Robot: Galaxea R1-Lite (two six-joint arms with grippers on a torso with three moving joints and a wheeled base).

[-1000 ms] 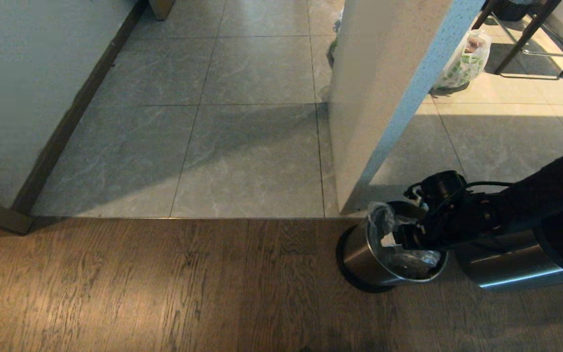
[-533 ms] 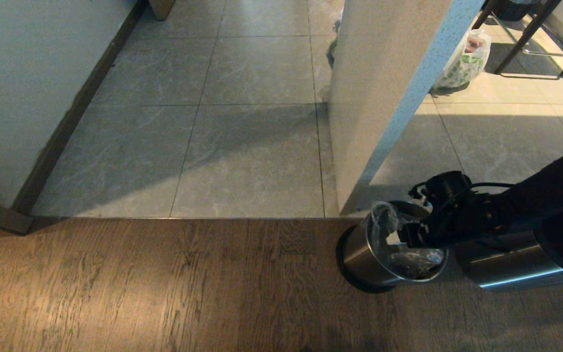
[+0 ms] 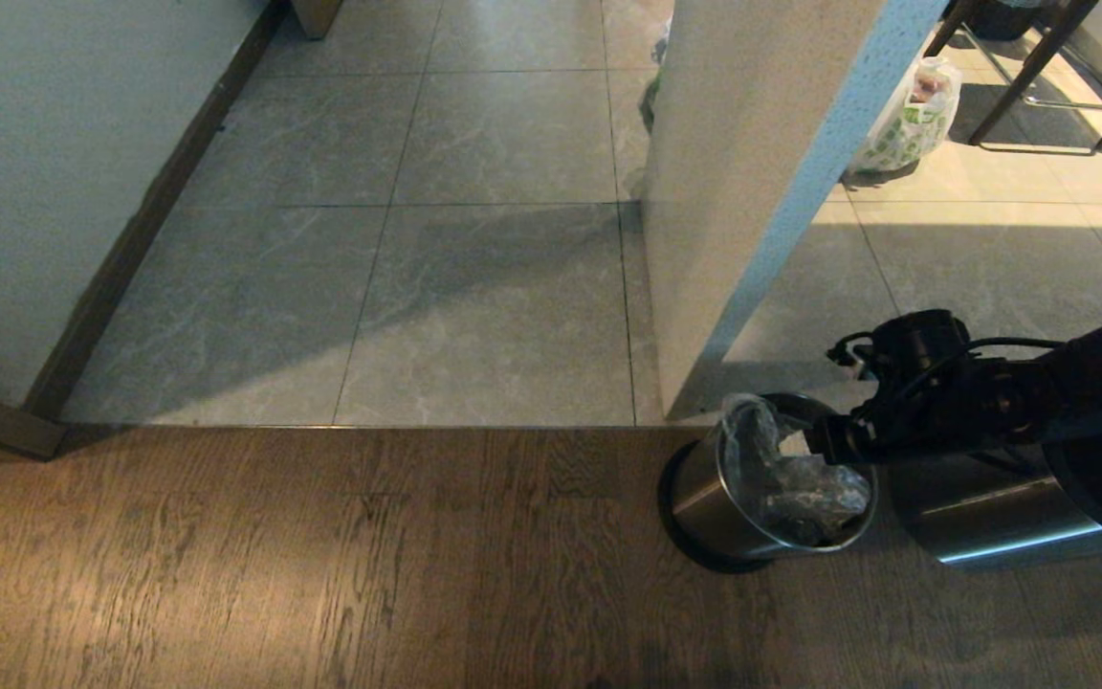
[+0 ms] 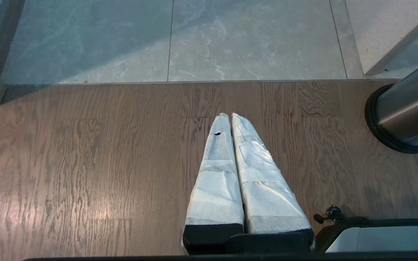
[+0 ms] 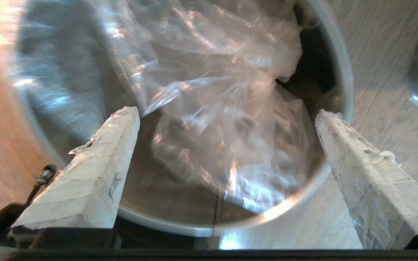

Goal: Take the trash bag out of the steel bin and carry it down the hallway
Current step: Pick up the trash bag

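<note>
Head view: my right gripper (image 3: pixel 824 448) hangs over the steel bin (image 3: pixel 704 498) at four o'clock, with the trash bag (image 3: pixel 790 478) inside. Left wrist view: my left gripper (image 4: pixel 227 115) is pressed together above wood floor (image 4: pixel 85 163). Right wrist view: my fingers (image 5: pixel 100 174) are spread wide, the bag lying between and beyond them, untouched.

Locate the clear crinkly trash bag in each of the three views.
Head view: the clear crinkly plastic trash bag sits in the small round steel bin, lower right.
Left wrist view: not in it; only the bin's side shows.
Right wrist view: centre, beyond the open right claw.
Shared landmark: the steel bin.
</note>
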